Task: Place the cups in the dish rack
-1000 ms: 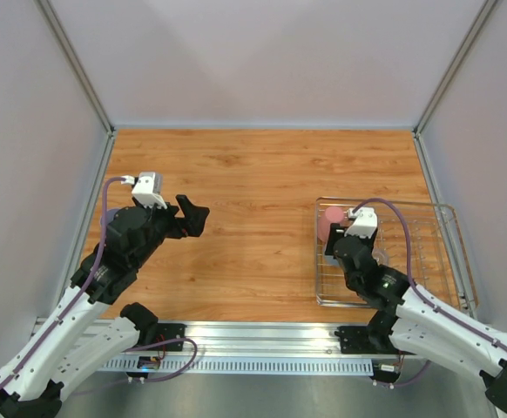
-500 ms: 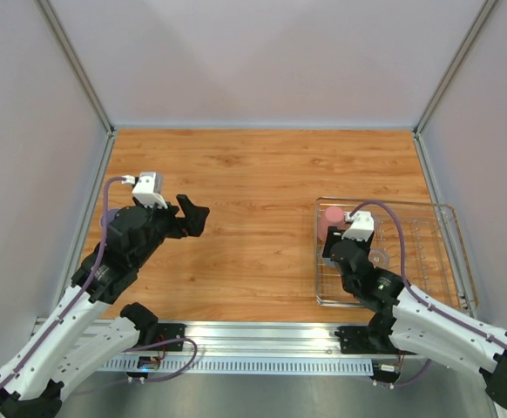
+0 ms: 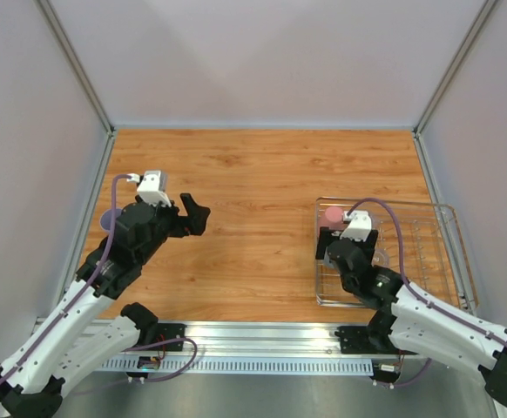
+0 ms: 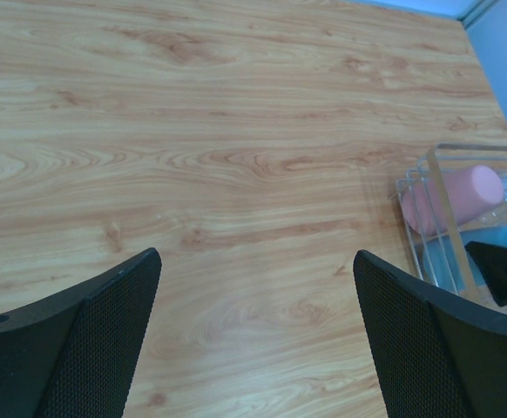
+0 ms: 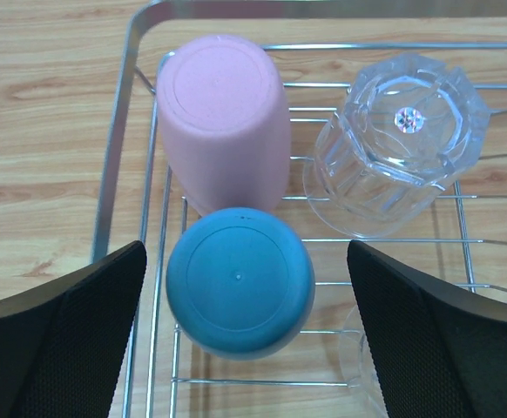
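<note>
Right claw [image 5: 245, 261] is spread wide and gripping nothing, its two fingers straddling the blue cup [image 5: 239, 280] with daylight on both sides. That blue cup stands mouth down, flat base up, long axis upright, and just beyond it is the pink cup [image 5: 223, 113], also inverted with its base skyward. Next to the pink one sits a faceted glass tumbler [image 5: 399, 144], upside down too, and a sliver of a second clear glass [image 5: 360, 361] peeks out by the right finger, too little of it showing to tell how it sits. All of them crowd the far-left corner of the dish rack [image 5: 112, 174], which lies flat near the surface's [image 3: 262, 174] near-right corner, long side running along the near edge. Over to the left claw [image 4: 255, 261]: fingers wide apart, empty, hanging above bare wood toward the surface's left side. Behind the left arm [image 3: 105, 261], at the left edge, a lavender cup [image 3: 108, 218] is just visible, mostly hidden, well apart from the rack.
</note>
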{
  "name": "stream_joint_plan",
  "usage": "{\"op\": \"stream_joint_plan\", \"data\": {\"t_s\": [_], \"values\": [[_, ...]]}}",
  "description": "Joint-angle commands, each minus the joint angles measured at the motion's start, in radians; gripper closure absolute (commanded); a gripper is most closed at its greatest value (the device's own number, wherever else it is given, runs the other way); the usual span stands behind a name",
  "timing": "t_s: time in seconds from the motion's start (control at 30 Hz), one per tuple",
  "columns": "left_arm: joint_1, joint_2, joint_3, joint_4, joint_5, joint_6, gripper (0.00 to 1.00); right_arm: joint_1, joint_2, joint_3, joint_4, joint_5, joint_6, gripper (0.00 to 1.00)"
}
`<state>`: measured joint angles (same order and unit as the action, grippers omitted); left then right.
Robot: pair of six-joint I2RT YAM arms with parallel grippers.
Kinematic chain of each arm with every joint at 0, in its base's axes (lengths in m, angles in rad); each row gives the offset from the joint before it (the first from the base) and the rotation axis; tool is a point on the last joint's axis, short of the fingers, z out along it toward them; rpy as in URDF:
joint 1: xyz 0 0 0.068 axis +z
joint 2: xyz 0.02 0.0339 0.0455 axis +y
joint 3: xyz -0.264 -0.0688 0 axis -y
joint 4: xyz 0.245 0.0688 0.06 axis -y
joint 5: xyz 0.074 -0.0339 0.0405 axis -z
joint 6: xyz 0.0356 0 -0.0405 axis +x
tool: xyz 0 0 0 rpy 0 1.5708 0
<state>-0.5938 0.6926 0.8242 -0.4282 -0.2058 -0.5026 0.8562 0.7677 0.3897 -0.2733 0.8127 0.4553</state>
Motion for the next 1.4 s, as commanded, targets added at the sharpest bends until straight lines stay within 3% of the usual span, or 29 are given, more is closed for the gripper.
{"op": "stream_joint_plan", "data": {"t_s": [0.0, 0.1, 0.17, 0.33, 0.47, 0.53, 0.57, 0.77, 1.03, 1.23, 1.37], "values": [[0.003, 0.033, 0.062, -0.061, -0.072, 0.013, 0.00, 0.004, -0.030, 0.110, -0.104, -0.015, 0.062, 0.00], [0.005, 0.099, 0.133, -0.139, -0.127, -0.011, 0.00, 0.004, -0.033, 0.248, -0.286, -0.013, 0.127, 0.00], [0.020, 0.155, 0.219, -0.283, -0.225, -0.056, 0.00, 0.003, -0.027, 0.361, -0.402, -0.026, 0.152, 0.00], [0.222, 0.392, 0.404, -0.541, -0.193, -0.053, 0.00, -0.046, 0.065, 0.624, -0.562, -0.095, 0.103, 0.00], [0.371, 0.435, 0.423, -0.538, -0.204, 0.024, 0.00, -0.239, 0.228, 0.822, -0.688, -0.364, 0.123, 0.00], [0.440, 0.443, 0.415, -0.524, -0.192, 0.030, 0.00, -0.278, 0.283, 0.874, -0.672, -0.398, 0.126, 0.00], [0.510, 0.456, 0.414, -0.521, -0.172, 0.036, 0.00, -0.278, 0.288, 0.876, -0.652, -0.424, 0.122, 0.00], [0.658, 0.524, 0.363, -0.420, -0.126, 0.105, 0.05, -0.276, 0.263, 0.786, -0.567, -0.446, 0.138, 0.00], [0.701, 0.645, 0.308, -0.265, -0.096, 0.150, 0.18, -0.278, 0.252, 0.787, -0.609, -0.428, 0.157, 0.00], [0.715, 0.755, 0.293, -0.205, -0.098, 0.131, 0.21, -0.278, 0.297, 0.841, -0.644, -0.426, 0.163, 0.00], [0.715, 0.830, 0.286, -0.179, -0.113, 0.102, 0.37, -0.278, 0.303, 0.842, -0.653, -0.426, 0.175, 0.00]]}}
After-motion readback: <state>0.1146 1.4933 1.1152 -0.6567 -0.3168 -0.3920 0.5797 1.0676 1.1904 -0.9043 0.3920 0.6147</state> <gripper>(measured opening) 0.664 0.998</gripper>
